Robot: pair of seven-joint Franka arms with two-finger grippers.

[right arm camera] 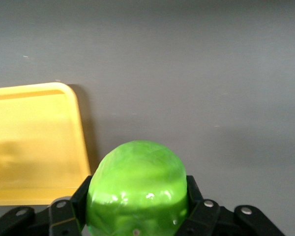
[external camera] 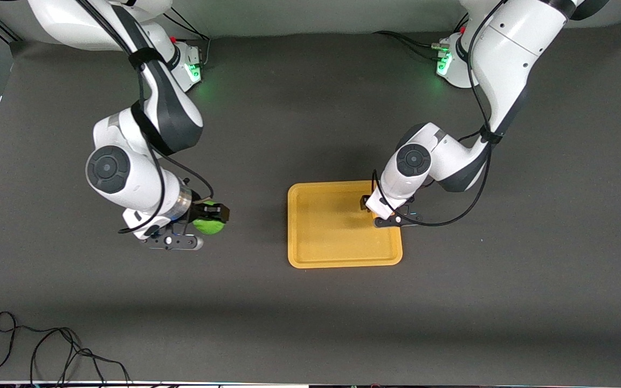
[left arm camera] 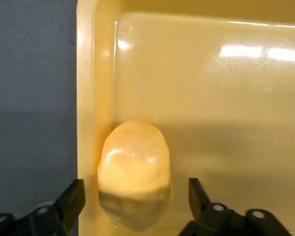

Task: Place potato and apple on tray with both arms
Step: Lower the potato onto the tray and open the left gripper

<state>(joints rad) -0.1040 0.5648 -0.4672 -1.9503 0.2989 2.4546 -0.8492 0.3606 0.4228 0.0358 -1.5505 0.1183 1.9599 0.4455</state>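
The orange-yellow tray lies mid-table. My left gripper is low over the tray's corner nearest the left arm's base. In the left wrist view the potato rests on the tray floor against the rim. The left gripper is open, with a gap between each finger and the potato. In the front view the wrist hides the potato. My right gripper is shut on the green apple, over bare table toward the right arm's end. The apple fills the right gripper, and the tray lies apart from it.
A dark grey mat covers the table. A loose black cable lies at the edge nearest the front camera, toward the right arm's end. Bare mat separates the apple from the tray.
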